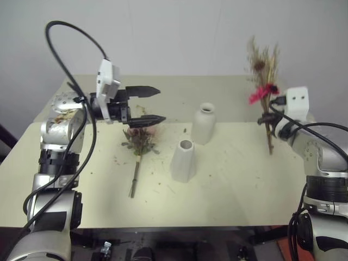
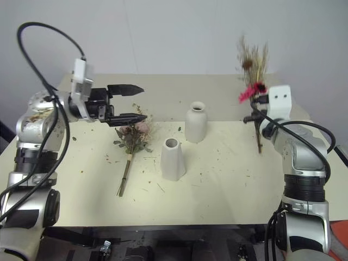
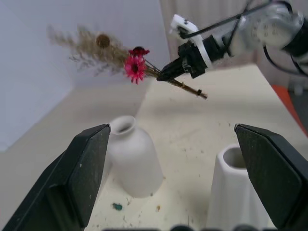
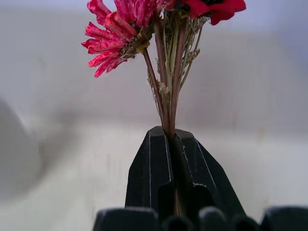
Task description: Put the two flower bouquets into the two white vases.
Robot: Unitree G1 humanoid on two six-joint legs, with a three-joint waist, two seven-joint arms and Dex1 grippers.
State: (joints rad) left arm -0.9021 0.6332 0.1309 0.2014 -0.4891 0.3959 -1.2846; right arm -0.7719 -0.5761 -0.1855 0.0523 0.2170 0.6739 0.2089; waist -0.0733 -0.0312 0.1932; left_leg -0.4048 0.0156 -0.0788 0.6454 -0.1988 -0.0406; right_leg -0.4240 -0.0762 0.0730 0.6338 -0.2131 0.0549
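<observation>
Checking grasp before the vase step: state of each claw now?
Left claw: open, holding nothing, above the rose bouquet on the table.
Right claw: closed on the dried grass bouquet, held upright.

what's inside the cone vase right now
Nothing sticks out of the cone vase; its mouth is open and dark, and the bottom cannot be seen. The rose bouquet lies on the table beside it; the right pincer holds the grass bouquet.
</observation>
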